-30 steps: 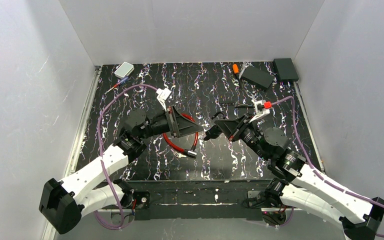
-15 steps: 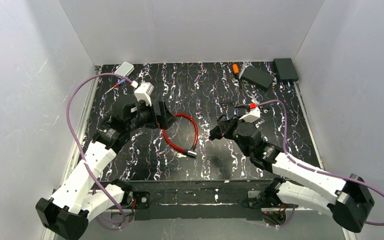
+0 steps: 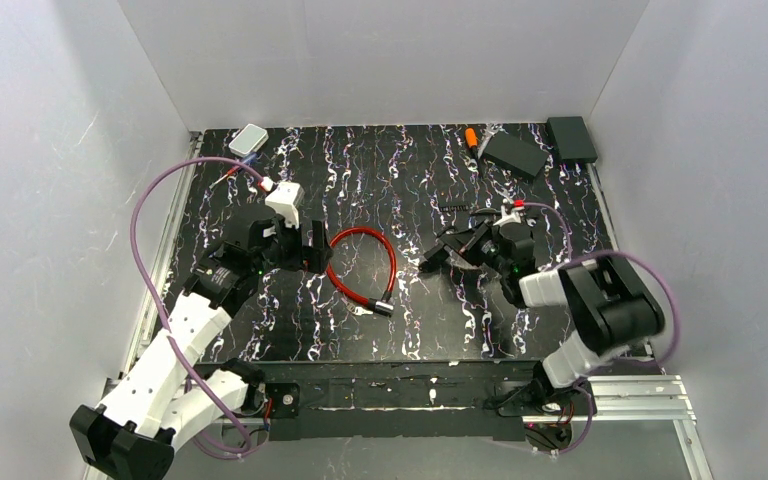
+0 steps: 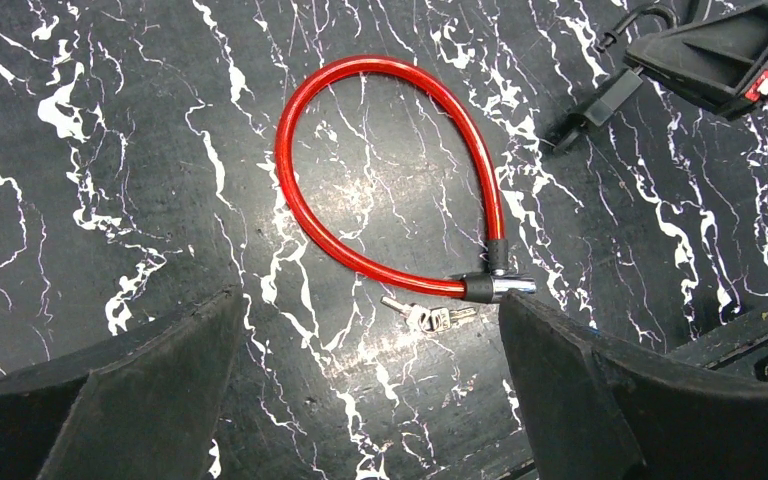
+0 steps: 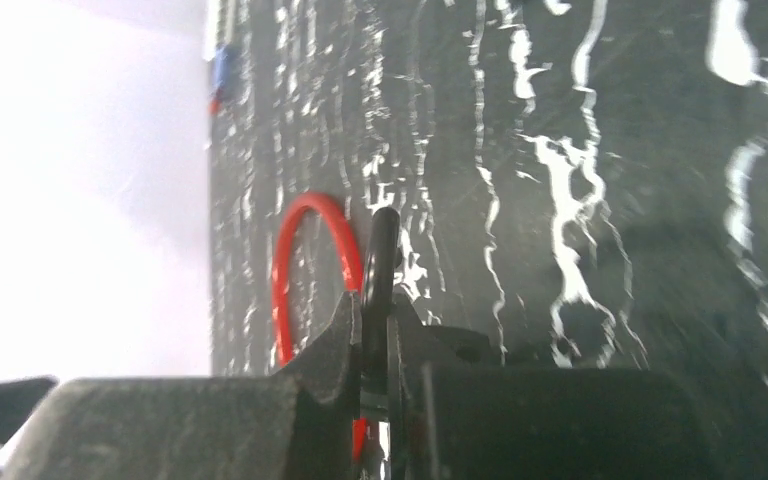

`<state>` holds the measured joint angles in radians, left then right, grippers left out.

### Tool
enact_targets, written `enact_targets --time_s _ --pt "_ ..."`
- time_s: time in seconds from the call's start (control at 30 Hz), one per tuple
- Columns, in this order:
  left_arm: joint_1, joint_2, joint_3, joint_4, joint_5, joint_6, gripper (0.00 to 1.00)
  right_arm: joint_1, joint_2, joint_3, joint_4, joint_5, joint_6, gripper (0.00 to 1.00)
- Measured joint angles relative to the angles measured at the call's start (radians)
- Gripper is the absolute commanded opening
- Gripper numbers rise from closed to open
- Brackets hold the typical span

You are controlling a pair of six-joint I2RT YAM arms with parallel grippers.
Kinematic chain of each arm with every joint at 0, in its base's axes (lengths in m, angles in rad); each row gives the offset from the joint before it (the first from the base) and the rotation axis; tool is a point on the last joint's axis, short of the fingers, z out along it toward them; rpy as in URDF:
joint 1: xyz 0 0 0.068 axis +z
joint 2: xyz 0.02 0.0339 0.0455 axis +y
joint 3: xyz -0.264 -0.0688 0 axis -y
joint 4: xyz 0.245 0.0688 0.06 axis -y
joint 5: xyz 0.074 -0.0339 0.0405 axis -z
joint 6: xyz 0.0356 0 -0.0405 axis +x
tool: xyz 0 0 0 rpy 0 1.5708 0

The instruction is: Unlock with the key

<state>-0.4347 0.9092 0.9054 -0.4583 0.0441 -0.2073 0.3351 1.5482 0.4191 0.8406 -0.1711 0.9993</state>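
Marbled tabletop [image 4: 110,150]: only the left wrist view resolves keys [image 4: 430,318].

A black table [image 3: 430,335] veined with white streaks is seen from above. A red cable lock [image 4: 282,165] is laid on it left of centre, curled into a closed loop, its ends joined at a metal lock head [image 4: 495,288]. A small bunch of keys [image 4: 428,317] is set just beside that head. At the far left corner a white box [image 3: 248,139] is placed; at the far right, two black boxes [image 3: 516,153] [image 3: 571,138] and an orange-handled tool [image 3: 472,137] are grouped.
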Motion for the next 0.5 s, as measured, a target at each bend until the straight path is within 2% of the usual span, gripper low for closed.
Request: enact_targets --time_s 0.17,0.23,0.37,0.43,0.47,0.5 --pt "0.0 0.019 0.0 -0.011 0.001 0.002 0.96 -0.084 0.266 0.028 0.333 -0.24 0.135 0.02" --pt "0.0 0.025 0.0 -0.014 0.002 0.002 0.96 -0.113 0.329 0.028 0.418 -0.291 0.19 0.09" --pt "0.0 0.035 0.0 -0.015 0.004 0.004 0.95 -0.138 0.35 0.035 0.436 -0.32 0.198 0.29" --pt "0.0 0.036 0.0 -0.015 0.004 0.006 0.95 -0.139 0.338 0.061 0.377 -0.317 0.15 0.4" --pt "0.0 0.036 0.0 -0.015 0.004 0.006 0.95 -0.139 0.329 0.079 0.329 -0.313 0.119 0.46" --pt "0.0 0.036 0.0 -0.015 0.004 0.007 0.95 -0.139 0.319 0.099 0.275 -0.307 0.089 0.6"
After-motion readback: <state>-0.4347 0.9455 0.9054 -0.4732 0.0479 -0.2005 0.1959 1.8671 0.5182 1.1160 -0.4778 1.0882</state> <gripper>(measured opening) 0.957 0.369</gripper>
